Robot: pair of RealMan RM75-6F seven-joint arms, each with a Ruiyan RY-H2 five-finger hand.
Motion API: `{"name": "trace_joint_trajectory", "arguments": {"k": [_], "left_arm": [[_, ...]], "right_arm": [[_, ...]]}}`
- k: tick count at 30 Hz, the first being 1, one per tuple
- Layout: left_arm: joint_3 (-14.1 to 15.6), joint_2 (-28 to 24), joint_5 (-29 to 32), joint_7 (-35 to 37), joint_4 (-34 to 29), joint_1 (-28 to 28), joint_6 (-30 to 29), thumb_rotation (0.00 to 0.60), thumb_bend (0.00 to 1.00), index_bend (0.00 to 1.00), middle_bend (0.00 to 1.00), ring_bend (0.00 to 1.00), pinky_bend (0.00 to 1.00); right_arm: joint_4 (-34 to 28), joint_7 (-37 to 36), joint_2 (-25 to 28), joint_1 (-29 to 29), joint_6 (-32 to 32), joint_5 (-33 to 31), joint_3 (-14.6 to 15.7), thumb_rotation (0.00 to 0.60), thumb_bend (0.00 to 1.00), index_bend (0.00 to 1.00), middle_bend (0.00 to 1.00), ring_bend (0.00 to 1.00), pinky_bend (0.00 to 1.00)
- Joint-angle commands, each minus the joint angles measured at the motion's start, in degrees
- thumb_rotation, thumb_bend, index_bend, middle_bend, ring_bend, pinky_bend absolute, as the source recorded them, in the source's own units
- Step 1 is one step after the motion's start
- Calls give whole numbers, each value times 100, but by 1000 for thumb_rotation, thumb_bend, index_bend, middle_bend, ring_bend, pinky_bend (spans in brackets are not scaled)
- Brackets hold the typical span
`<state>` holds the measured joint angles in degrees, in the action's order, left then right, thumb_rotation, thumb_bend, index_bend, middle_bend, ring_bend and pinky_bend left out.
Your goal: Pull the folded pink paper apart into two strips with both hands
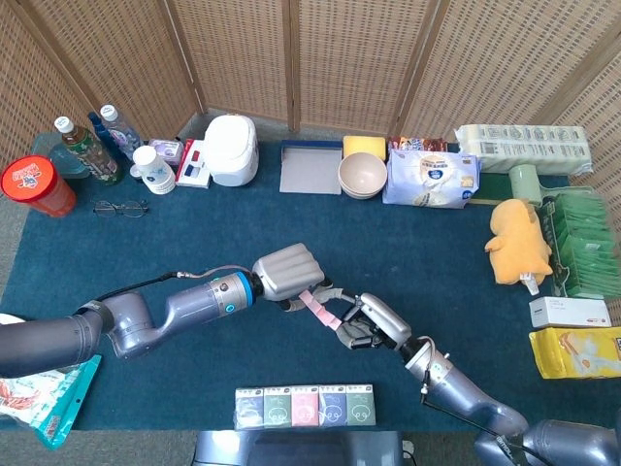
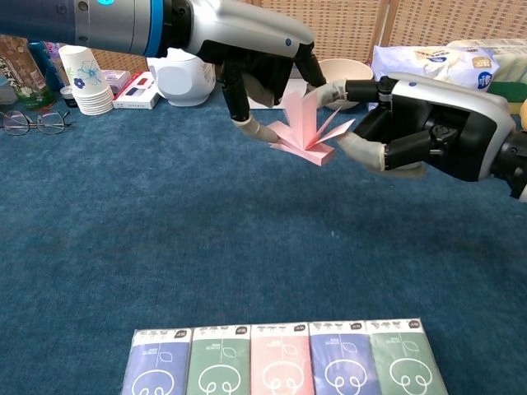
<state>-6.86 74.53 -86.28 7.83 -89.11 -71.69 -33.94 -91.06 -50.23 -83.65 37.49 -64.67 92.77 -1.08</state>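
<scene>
Left hand (image 2: 255,78) pinches one end of pink paper (image 2: 302,136) between thumb and finger; right hand's finger and thumb are apart around the loose flaps, not pinching yet. Paper held aloft in left hand, above blue cloth (image 2: 165,247), layers fanned open, not yet separated. Judgement: good pull needs firm pinch on separate layers, hands drawn steadily apart along fold line, level, without twisting; jerk risks tearing or slip. Tissue packs (image 2: 280,358) lie below, well apart.
</scene>
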Motion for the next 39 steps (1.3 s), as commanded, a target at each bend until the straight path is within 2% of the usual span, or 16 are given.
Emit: {"name": "trace_joint_trajectory", "arguments": {"k": [1, 39], "left_arm": [[-1, 16, 13, -16, 13, -8, 12, 600, 463, 698, 1000, 1000, 954], [4, 96, 220, -229, 44, 0, 91, 600, 460, 692, 1000, 994, 954]], "right_arm": [[-7, 12, -3, -3, 7, -10, -5, 600, 589, 315, 1000, 1000, 1000], [-25, 237, -101, -78, 60, -198, -104, 600, 589, 552, 1000, 1000, 1000]]}}
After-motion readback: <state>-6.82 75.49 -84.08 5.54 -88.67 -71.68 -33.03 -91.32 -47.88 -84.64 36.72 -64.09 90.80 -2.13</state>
